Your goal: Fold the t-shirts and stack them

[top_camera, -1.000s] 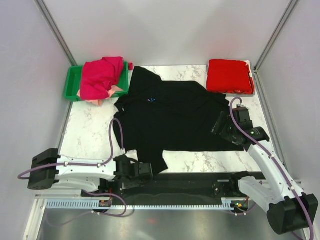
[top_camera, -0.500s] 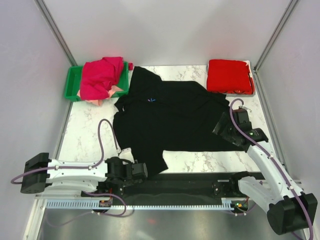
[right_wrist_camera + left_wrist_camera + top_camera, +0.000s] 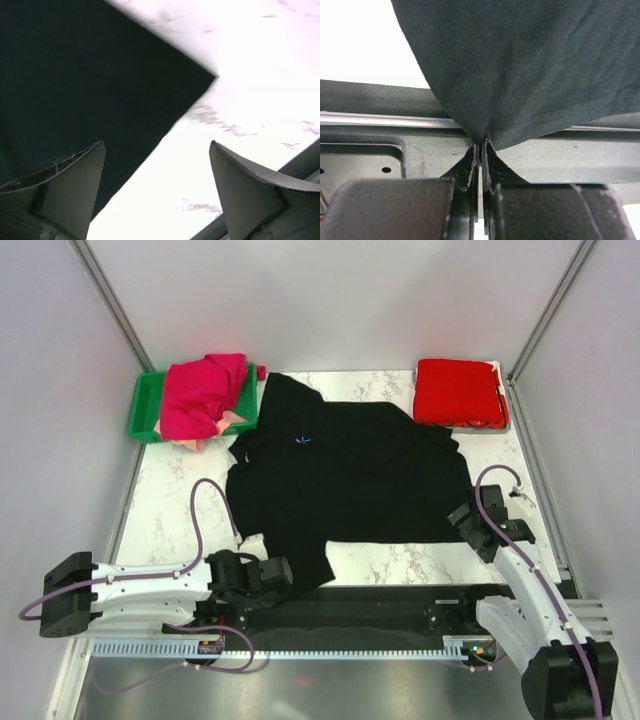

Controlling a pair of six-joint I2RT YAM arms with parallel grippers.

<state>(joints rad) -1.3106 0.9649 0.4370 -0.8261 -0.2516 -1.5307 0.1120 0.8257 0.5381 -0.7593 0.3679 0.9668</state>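
Your L tool (image 3: 480,145) has the black shirt (image 3: 340,475) pinched at its hem. R tool (image 3: 156,145) sits spread wide over its corner.

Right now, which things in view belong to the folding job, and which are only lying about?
Job:
black tee, one corner pinched in the shut left gripper
red tee, folded
magenta tee
peach tee, under the magenta one
right gripper, open over another corner of the black tee

Lying about:
green bin
table
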